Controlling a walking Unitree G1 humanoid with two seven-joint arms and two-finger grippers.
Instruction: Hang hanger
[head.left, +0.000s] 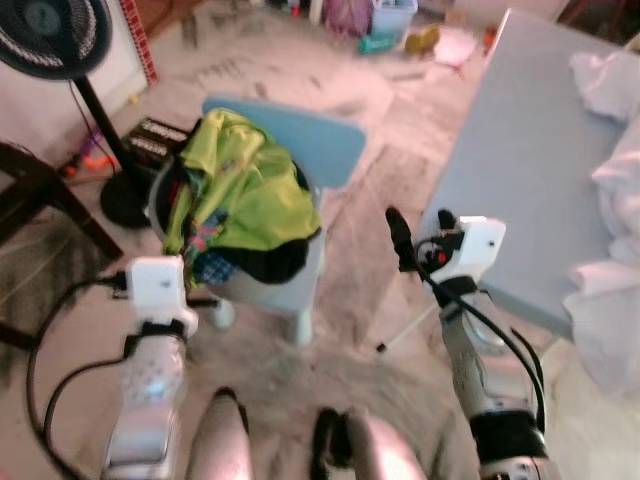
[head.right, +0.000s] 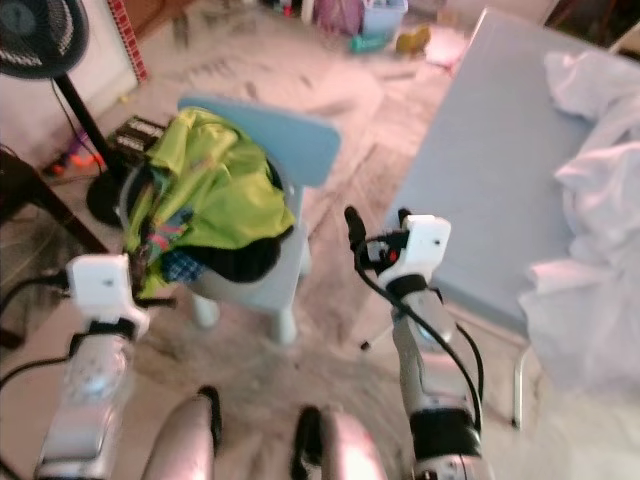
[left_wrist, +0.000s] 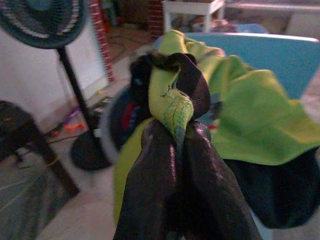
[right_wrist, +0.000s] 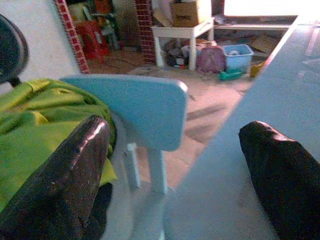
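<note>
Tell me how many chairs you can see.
1: a blue chair ahead of the robot, left of the table, with a green garment piled on its seat. Others may be out of frame.

Head stereo looks down; wrist views close, all sharing blue chair (head.left: 300, 140).

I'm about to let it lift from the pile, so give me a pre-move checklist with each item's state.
1. Left pincer shut on the green garment: ok, a fold is pinched.
2. Hanger in the grip: cannot tell, cloth covers it.
3. Right pincer open and empty: ok.
4. Right pincer apart from the blue chair and table: ok, it hangs between them.
5. Place to hang it on: cannot tell.
</note>
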